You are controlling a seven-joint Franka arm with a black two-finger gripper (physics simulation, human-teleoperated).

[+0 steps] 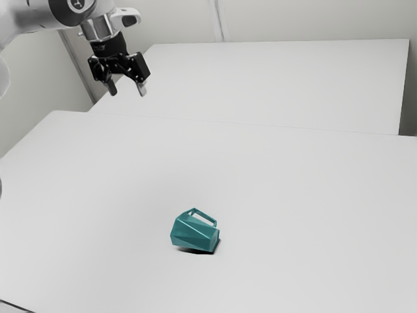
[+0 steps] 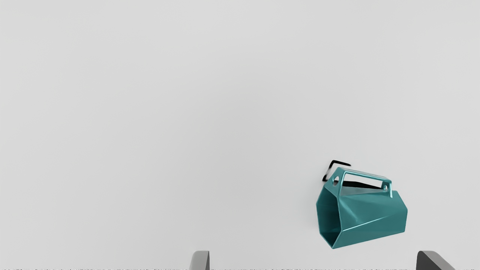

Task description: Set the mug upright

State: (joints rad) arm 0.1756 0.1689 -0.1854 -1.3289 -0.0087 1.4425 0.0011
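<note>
"Where's the mug point(image 1: 195, 233)?"

"Lying on its side on the white table point(image 1: 293, 202), no hand on it. By the exterior view's clock, its mouth faces about nine and its base about three."

"And the handle point(image 1: 206, 216)?"

"On the mug's upper side, around one o'clock from the body. The wrist view lets me see into the hollow mouth point(image 2: 329, 217), with a dark shadow point(image 2: 333, 162) on the table beside the handle."

"Where's the gripper point(image 1: 126, 92)?"

"Up in the air at eleven o'clock from the mug in the exterior view, well apart from it, fingertips pointing down."

"How do the jaws stand?"

"Wide, with nothing pinched between them. In the wrist view the mug appears beyond the fingertips, nearer one finger point(image 2: 431, 260) than the other, its mouth towards the farther one."

"Anything further out?"

"The arm point(image 1: 39, 16) comes in from eleven o'clock. A second white surface point(image 1: 273, 85) spreads at about one, with a pale wall point(image 1: 293, 19) behind it. Out at eight there's a thin dark line point(image 1: 16, 306)."
</note>
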